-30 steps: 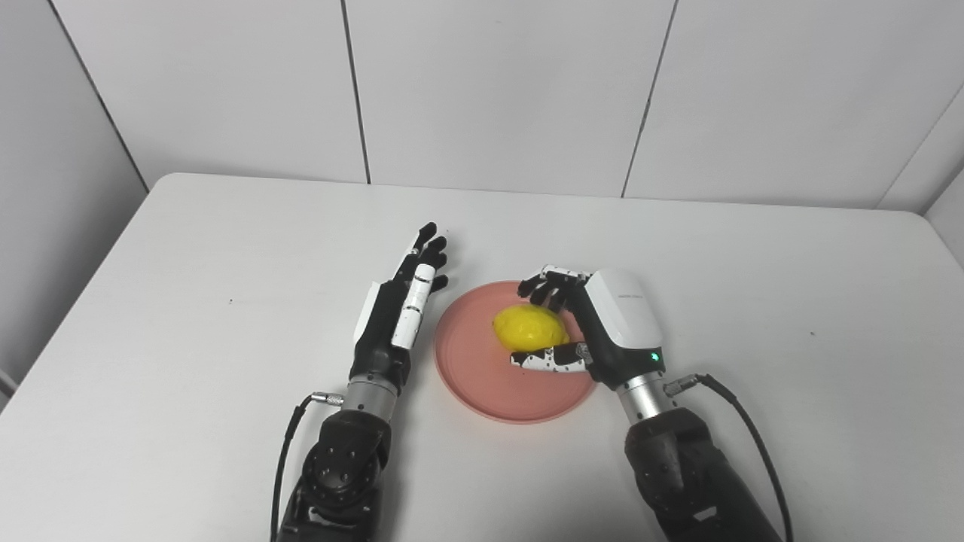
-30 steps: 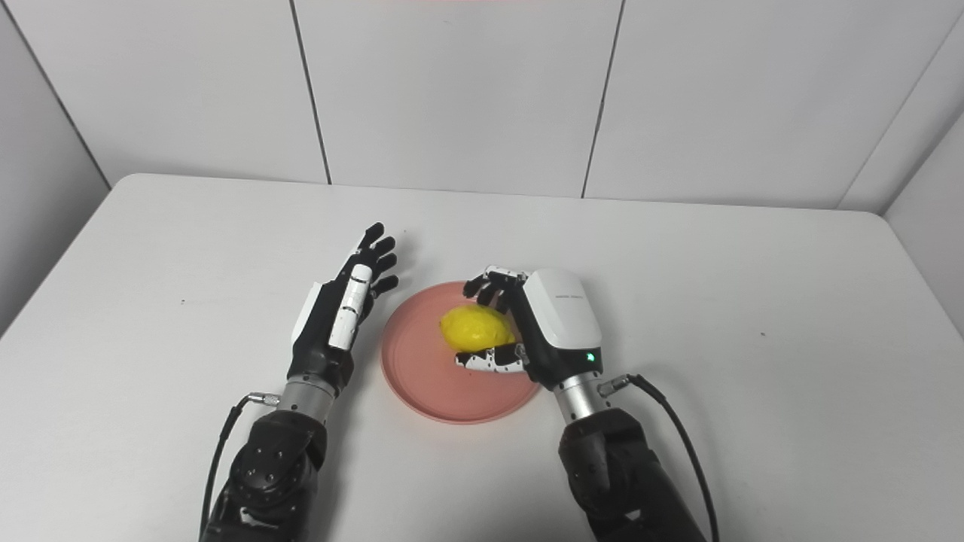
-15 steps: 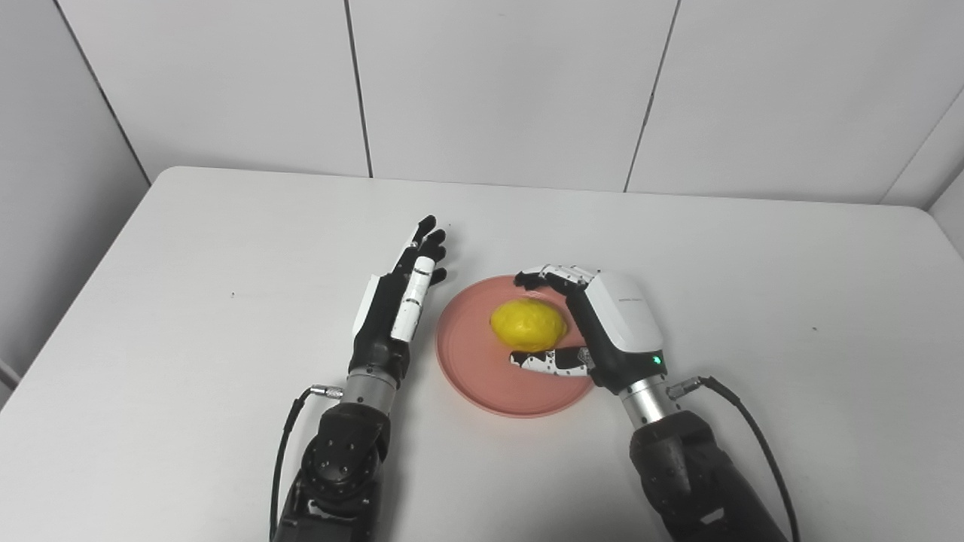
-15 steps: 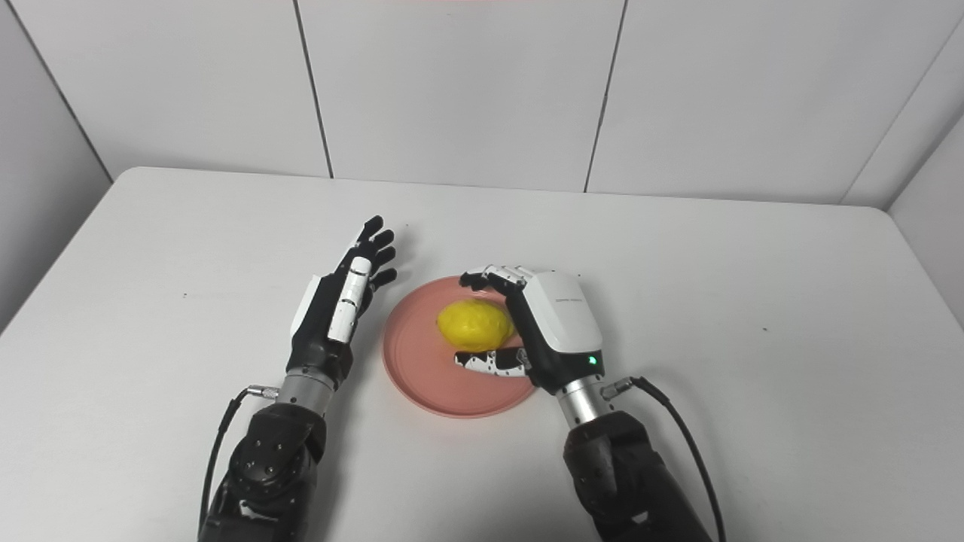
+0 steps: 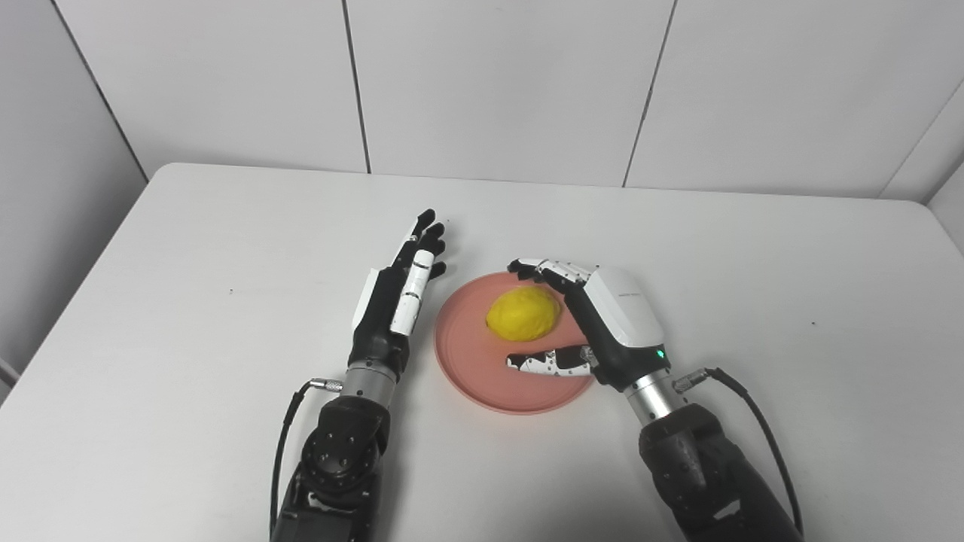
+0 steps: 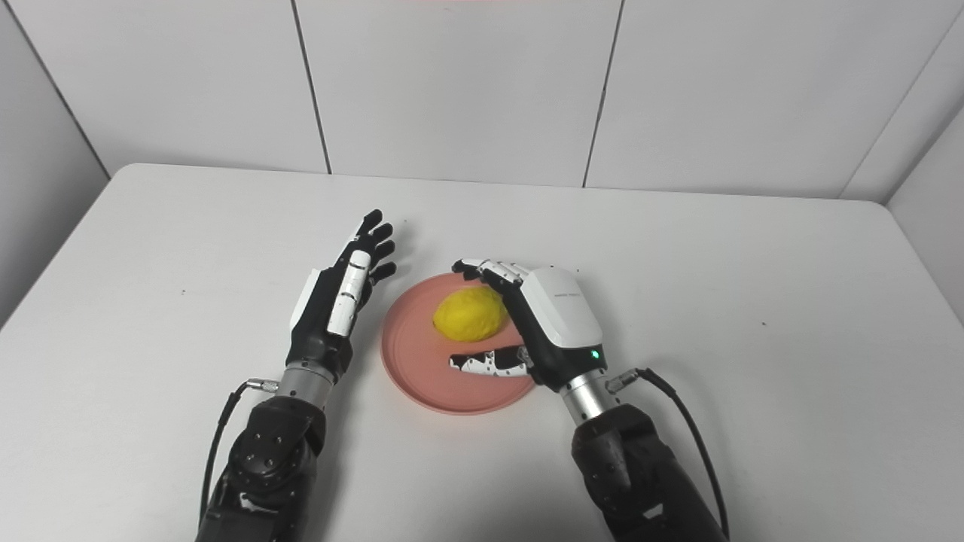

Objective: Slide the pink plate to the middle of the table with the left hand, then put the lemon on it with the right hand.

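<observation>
Lemon (image 5: 524, 313) lay on the pink plate (image 5: 471, 357), between the spread fingers (image 5: 544, 268) and thumb of the right robot hand (image 5: 602, 320), which had opened wide and held nothing. The left robot hand (image 5: 395, 301) rested flat and open just beside the plate's left rim, fingers straight. The plate sat near the middle of the white table (image 5: 188, 271).
</observation>
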`<action>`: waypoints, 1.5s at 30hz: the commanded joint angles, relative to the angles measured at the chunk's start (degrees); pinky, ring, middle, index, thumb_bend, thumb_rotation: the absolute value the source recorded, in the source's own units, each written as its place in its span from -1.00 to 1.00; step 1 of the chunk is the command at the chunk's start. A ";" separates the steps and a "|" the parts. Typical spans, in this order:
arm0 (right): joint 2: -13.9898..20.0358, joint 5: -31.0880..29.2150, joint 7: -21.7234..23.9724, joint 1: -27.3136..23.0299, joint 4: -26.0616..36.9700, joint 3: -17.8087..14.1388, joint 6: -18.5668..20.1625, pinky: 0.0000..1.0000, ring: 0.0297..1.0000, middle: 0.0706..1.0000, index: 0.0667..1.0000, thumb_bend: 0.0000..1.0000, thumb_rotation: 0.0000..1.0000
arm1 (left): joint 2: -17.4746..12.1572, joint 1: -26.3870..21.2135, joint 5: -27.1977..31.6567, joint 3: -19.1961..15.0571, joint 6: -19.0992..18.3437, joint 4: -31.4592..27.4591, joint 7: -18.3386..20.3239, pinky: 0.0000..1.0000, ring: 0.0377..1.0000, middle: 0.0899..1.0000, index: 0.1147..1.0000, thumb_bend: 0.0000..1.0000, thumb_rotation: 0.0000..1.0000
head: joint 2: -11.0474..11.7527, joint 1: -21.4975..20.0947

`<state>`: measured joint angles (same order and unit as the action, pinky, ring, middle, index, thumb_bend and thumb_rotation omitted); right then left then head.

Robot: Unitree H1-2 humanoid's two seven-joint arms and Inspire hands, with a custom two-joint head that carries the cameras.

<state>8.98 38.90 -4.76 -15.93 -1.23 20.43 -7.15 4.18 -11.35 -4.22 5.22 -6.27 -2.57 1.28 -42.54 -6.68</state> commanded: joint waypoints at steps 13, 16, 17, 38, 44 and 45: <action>-8.17 -17.64 -4.24 3.60 2.50 -8.92 -6.16 1.00 1.00 1.00 1.00 0.42 1.00 | -1.26 -2.35 -0.51 0.42 0.48 -0.82 0.06 0.84 0.89 0.90 0.88 0.17 1.00 | 0.02 -0.01; -10.23 -23.74 -3.47 4.09 2.64 -10.75 -5.46 1.00 1.00 1.00 1.00 0.41 1.00 | -1.90 -2.49 -0.62 0.50 -0.28 -0.93 0.38 0.87 0.91 0.91 0.90 0.19 1.00 | -0.08 -1.22; -10.77 -24.73 -3.37 4.23 2.73 -11.23 -5.15 1.00 1.00 1.00 1.00 0.42 1.00 | -2.07 -2.51 -0.68 0.52 -0.42 -0.96 0.45 0.86 0.91 0.92 0.90 0.19 1.00 | -0.08 -1.27; -13.46 -33.96 0.27 4.17 2.04 -15.02 -1.38 1.00 1.00 1.00 1.00 0.63 1.00 | -2.44 -2.28 -1.26 0.72 -0.77 -0.60 0.61 0.91 0.92 0.93 0.91 0.25 1.00 | 0.14 -1.43; -13.61 -36.63 1.54 4.05 2.03 -15.88 1.37 1.00 1.00 1.00 1.00 0.63 1.00 | -2.72 -2.25 -1.61 1.51 -1.11 -0.45 0.98 0.90 0.93 0.94 0.92 0.26 1.00 | 0.21 -1.26; -13.61 -36.82 1.61 4.04 2.06 -15.91 1.58 1.00 1.00 1.00 1.00 0.63 1.00 | -2.71 -2.26 -1.61 1.52 -1.17 -0.45 0.96 0.90 0.93 0.94 0.92 0.26 1.00 | 0.21 -1.26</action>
<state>-4.09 2.72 -3.62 -10.43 -1.13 4.70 -5.63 1.33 -11.57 -5.54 6.38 -8.21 -1.51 1.97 -42.28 -8.00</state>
